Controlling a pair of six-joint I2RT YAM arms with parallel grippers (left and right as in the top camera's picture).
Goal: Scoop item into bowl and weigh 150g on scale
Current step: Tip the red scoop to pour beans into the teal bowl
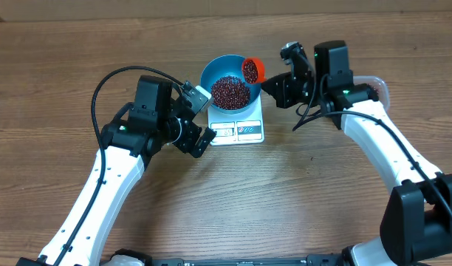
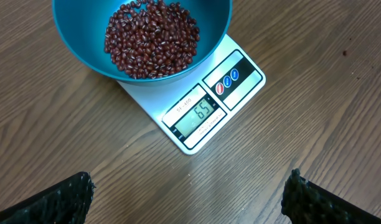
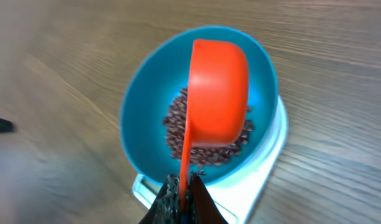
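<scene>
Wooden tabletop [image 1: 307,192]; beans [image 1: 230,91] lie heaped in the bowl [image 1: 209,74], which sits on the scale [image 1: 248,131]. Right gripper [image 3: 183,190], clamped on the orange scoop [image 3: 218,93], holds it over the right rim: a hasty pour may overshoot or spill. Left gripper [image 2: 189,200] hovers near, jaws apart.

Looks like a robotics lab or test station, not a home kitchen: plain wood-grain bench [image 1: 300,207], white-and-black left arm [image 1: 111,174] and right arm [image 1: 381,140] reaching in from the near edge, a black cable [image 1: 99,86] looping loose over one, a small digital scale [image 1: 241,131] and blue bowl [image 1: 215,68] set out between them.
</scene>
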